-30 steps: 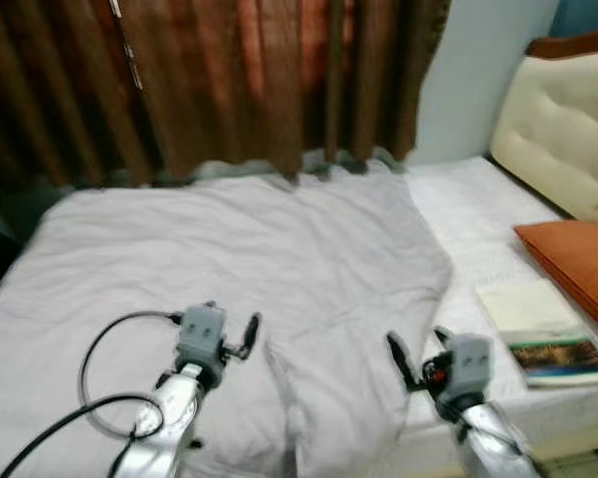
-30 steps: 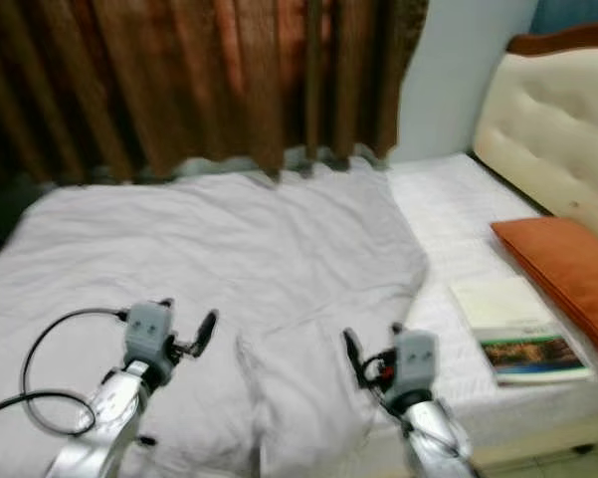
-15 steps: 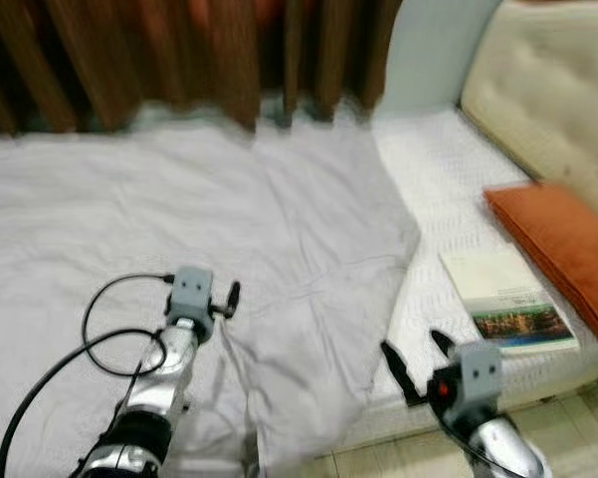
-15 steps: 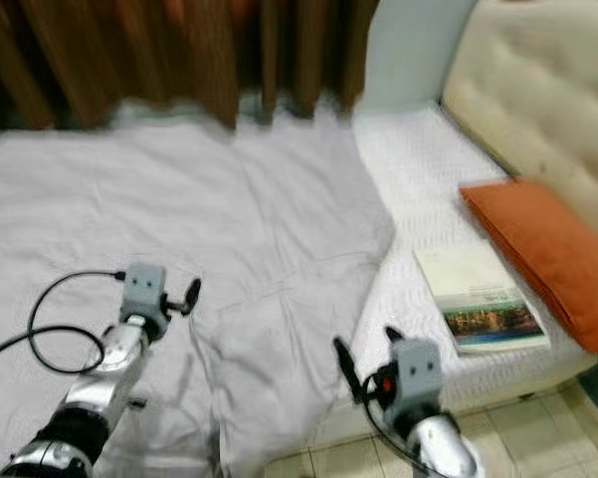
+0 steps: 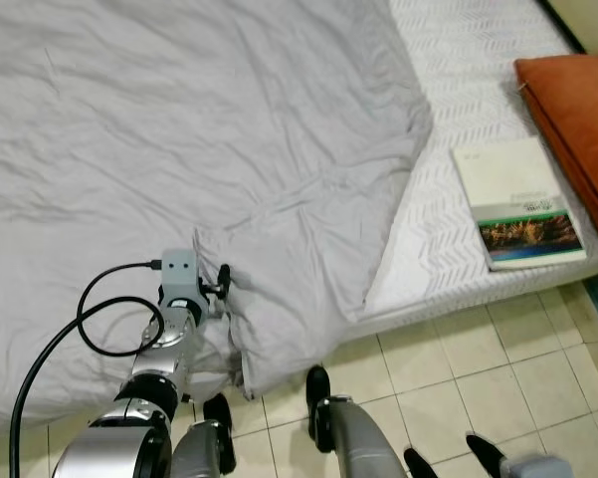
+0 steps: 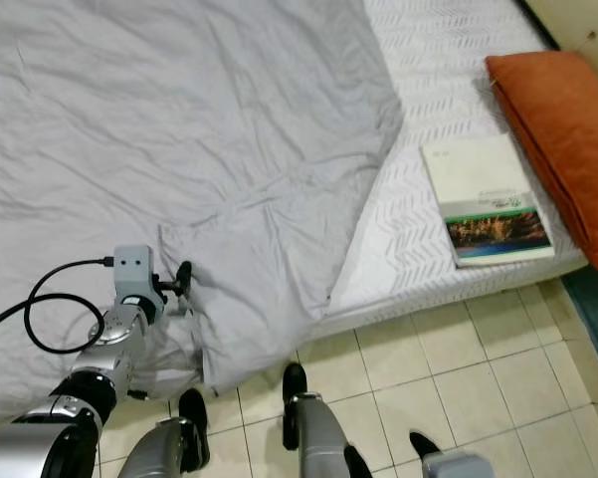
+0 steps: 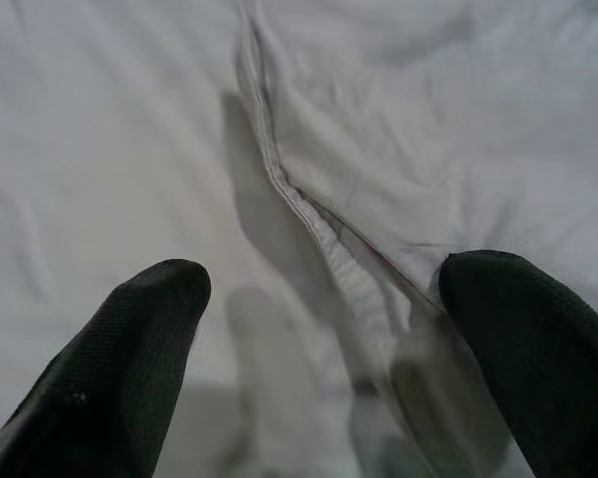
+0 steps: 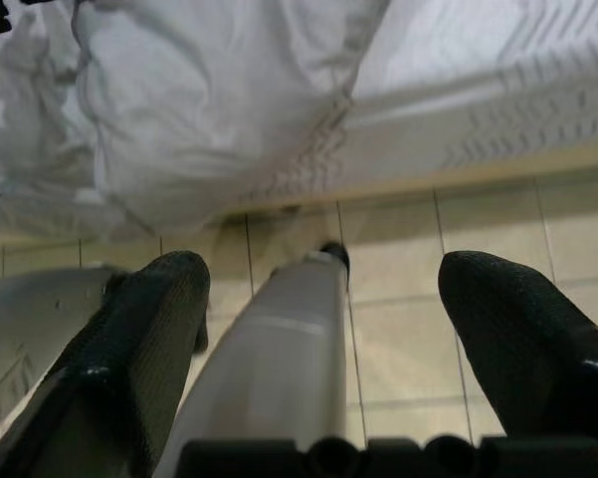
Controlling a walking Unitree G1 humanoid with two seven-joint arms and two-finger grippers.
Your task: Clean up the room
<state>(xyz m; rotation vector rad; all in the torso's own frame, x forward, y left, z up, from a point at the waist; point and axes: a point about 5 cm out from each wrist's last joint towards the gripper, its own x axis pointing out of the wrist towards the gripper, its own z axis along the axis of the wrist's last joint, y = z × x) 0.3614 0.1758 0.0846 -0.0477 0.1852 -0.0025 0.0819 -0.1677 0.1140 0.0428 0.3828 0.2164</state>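
1. Nearest, the robot's two legs stand on the pale tiled floor (image 5: 448,349) beside the bed (image 5: 458,229).
2. The right tool (image 8: 323,299) hangs high over the tiles, fingers spread wide and gripping nothing.
3. The left tool (image 7: 318,329) hovers at the near edge of the bed, fingers parted on either side of a folded hem of the grey blanket (image 5: 179,129); it seems not to be touching the cloth.
4. The rumpled blanket covers most of the bed, one corner drooping over the edge toward the floor.
5. Farther right, a book (image 5: 515,202) lies on the bare white mattress, just beside an orange pillow (image 5: 577,119).
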